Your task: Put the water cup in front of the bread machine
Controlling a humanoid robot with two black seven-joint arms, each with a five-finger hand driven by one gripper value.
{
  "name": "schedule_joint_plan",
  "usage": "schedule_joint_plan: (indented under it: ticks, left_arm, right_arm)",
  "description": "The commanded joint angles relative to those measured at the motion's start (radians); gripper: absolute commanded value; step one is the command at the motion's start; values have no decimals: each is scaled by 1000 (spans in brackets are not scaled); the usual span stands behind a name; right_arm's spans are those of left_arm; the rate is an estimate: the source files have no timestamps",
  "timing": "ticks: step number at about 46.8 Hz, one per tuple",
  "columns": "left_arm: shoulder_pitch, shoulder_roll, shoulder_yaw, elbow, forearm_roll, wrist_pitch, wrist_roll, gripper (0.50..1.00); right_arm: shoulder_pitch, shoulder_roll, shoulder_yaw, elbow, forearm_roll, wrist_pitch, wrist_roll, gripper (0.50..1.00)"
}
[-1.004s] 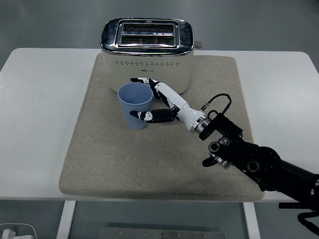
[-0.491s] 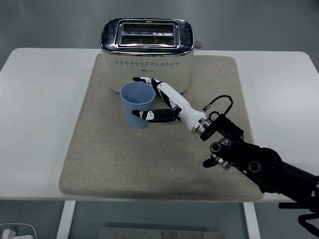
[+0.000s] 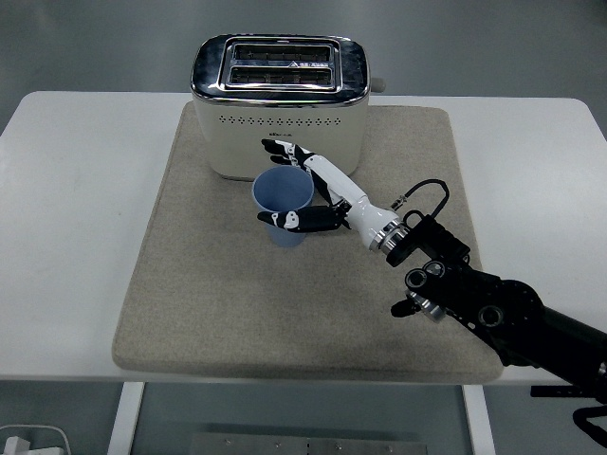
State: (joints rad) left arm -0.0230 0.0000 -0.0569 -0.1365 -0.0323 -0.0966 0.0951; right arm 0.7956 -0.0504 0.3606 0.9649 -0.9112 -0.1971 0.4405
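A light blue water cup stands upright on the beige mat, just in front of the cream and chrome toaster. My right hand reaches in from the lower right and is open around the cup. Its white fingers stand spread behind the cup's far rim, and the thumb rests against its near side. The cup's mouth faces up and shows nothing inside. My left arm does not show.
The mat covers the middle of the white table. A lever knob sticks out of the toaster's right end. My black forearm lies across the mat's lower right corner.
My right hand has carried the cup to the right and a little nearer the toaster's middle, and has opened wider.
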Motion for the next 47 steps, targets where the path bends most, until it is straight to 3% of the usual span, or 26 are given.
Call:
schedule_joint_plan:
  ticks: [1,47]
  left_arm:
    - [0,0,-1,0,0,0,0,1000]
    - [0,0,0,0,0,0,0,1000]
  right_arm:
    - [2,0,1,0,0,1,0,921]
    - [2,-120,3,106,3,1,-9,924]
